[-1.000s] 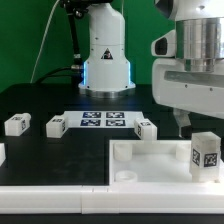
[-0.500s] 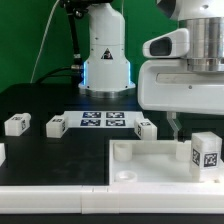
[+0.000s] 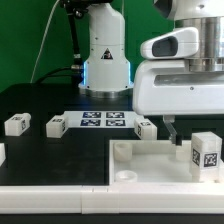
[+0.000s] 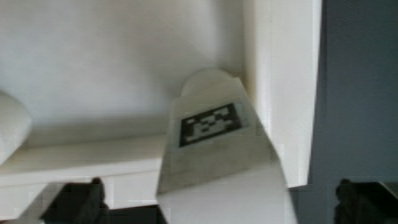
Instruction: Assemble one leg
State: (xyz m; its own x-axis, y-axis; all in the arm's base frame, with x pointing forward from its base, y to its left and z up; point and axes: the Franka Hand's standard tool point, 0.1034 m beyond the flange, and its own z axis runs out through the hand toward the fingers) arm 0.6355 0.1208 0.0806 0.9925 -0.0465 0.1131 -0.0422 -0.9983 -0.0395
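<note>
A leg (image 3: 206,152), a small white block with a black-and-white tag, stands upright on the white tray (image 3: 150,160) at the exterior view's right. My gripper (image 3: 188,131) hangs just above and behind it, with one dark finger (image 3: 172,128) showing. In the wrist view the same leg (image 4: 217,150) lies between my two dark fingertips (image 4: 80,200), which stand wide apart on either side of it without touching it. The gripper (image 4: 222,205) is open. Three more legs lie on the black table: two at the left (image 3: 15,124), (image 3: 56,125) and one near the middle (image 3: 146,128).
The marker board (image 3: 103,120) lies flat on the table behind the tray. The robot's white base (image 3: 106,50) stands at the back centre. The tray has a raised rim and a corner socket (image 3: 122,150) near its front left.
My gripper has turned in place over the tray, above the standing leg. The legs and tray have not moved.
</note>
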